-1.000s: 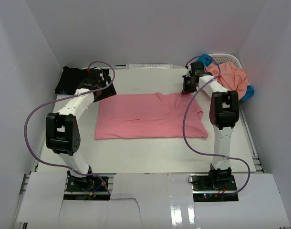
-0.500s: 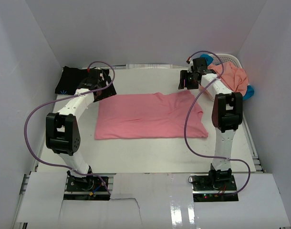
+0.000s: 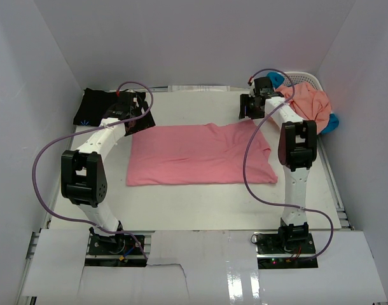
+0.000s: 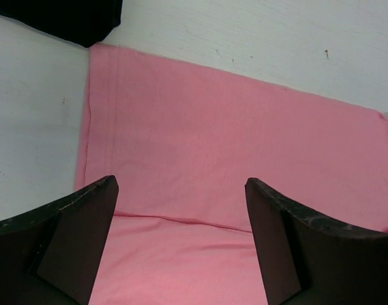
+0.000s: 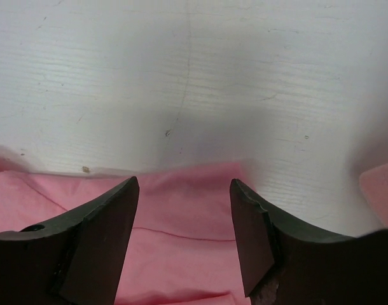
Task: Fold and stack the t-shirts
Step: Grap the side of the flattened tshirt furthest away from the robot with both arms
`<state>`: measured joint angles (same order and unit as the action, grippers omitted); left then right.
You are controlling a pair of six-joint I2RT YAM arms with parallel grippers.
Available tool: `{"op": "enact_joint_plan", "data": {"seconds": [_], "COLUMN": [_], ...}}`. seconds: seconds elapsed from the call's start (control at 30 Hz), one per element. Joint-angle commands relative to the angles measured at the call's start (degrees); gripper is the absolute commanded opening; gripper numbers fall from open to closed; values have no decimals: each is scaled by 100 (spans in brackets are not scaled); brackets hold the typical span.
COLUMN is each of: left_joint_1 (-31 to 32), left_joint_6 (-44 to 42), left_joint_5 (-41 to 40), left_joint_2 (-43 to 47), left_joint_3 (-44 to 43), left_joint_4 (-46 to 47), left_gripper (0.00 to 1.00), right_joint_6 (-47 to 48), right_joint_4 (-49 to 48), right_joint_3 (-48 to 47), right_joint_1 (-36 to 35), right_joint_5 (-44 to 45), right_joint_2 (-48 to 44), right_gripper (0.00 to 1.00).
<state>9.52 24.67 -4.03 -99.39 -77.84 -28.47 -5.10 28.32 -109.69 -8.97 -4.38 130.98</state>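
Note:
A rose-pink t-shirt [image 3: 200, 154] lies spread flat mid-table. My left gripper [image 3: 142, 122] hovers over its back left corner, open and empty; the left wrist view has the pink cloth [image 4: 213, 140] between the wide jaws [image 4: 180, 184] and a black t-shirt's corner [image 4: 67, 16] at top left. That black t-shirt [image 3: 95, 105] sits folded at the back left. My right gripper [image 3: 249, 108] stands open above the pink shirt's back right edge [image 5: 187, 216], with nothing in its jaws [image 5: 183, 184]. A salmon-orange t-shirt [image 3: 308, 101] and a bright blue one [image 3: 334, 122] are heaped at the back right.
A white lattice basket [image 3: 308, 77] stands in the back right corner under the heaped shirts. White walls close in the table on the left, back and right. Purple cables loop from both arms.
My right gripper has gone from shut to open, letting go of the pink shirt's back right corner, and drawn a little towards the back. The left arm has not moved.

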Motion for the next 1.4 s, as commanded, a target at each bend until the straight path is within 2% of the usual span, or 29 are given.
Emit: {"op": "enact_joint_plan", "data": {"seconds": [0.0,0.3,0.43,0.53,0.6,0.7,0.73,0.87,0.97,1.0,1.17,1.2,1.37], "left_joint_1": [6,-3,6,-3,6,-3,6,6,6,-3,-3,-3,6], "left_joint_6": [-14,-14,-23,-23,-23,-23,-23,-23,-23,-23,-32,-41,-41], "left_joint_5": [-19,-19,-19,-36,-54,-80,-80,-98,-98,-98,-115,-115,-98], "left_joint_2": [69,43,34,25,34,43,43,43,34,52,43,43,43], "left_joint_3": [-222,-231,-240,-240,-231,-231,-223,-231,-231,-231,-231,-231,-240], "left_joint_4": [-10,-27,-27,-36,-36,-36,-36,-36,-36,-45,-53,-54,-45], "left_gripper": [92,92,92,92,92,92,92,92,92,92,92,92,92], "right_joint_6": [106,185,211,255,264,256,247,238,255,247,326,326,370], "right_joint_4": [156,297,368,385,499,535,526,499,535,569,570,579,238], "right_joint_3": [-307,-149,-149,-219,-377,-404,-387,-325,-351,-386,-378,-386,25], "right_joint_1": [27,27,1,-17,-17,-34,-43,-78,-87,-87,-140,-140,-192], "right_joint_5": [218,201,87,-45,-159,-212,-203,-186,-186,-203,-282,-309,-625], "right_joint_2": [138,226,279,340,463,516,508,499,569,595,675,675,210], "right_gripper": [66,63,37,30,31,41,48,54,41,31,16,8,8]}}
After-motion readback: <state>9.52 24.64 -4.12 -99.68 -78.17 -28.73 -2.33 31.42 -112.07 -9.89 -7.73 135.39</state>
